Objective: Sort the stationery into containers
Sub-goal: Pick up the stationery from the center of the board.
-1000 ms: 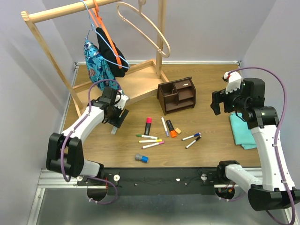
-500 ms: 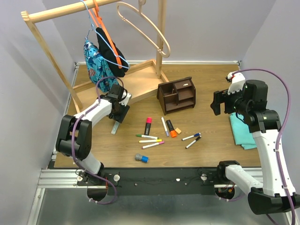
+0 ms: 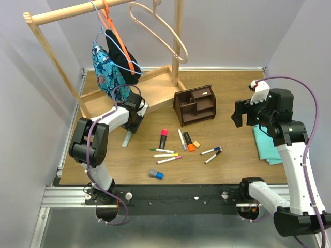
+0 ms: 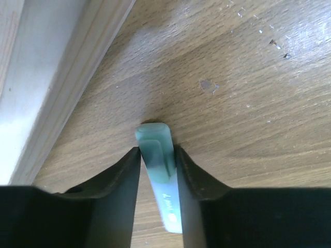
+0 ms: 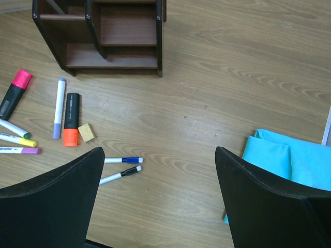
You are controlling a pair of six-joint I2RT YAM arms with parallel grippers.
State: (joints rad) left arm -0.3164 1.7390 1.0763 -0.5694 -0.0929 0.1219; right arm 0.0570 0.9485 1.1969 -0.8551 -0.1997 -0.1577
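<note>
Left of centre, the left hand is pinched tight on a green stick, whose tip touches the surface. At the right, the right hand hangs wide apart, empty. Markers lie below the organiser.

Brown wood-grain counter, plain lilac-grey walls on three sides. Pale wooden rack back left, clothes on hangers. Teal cloth right. Aluminium rail at near edge. Even, soft light.
</note>
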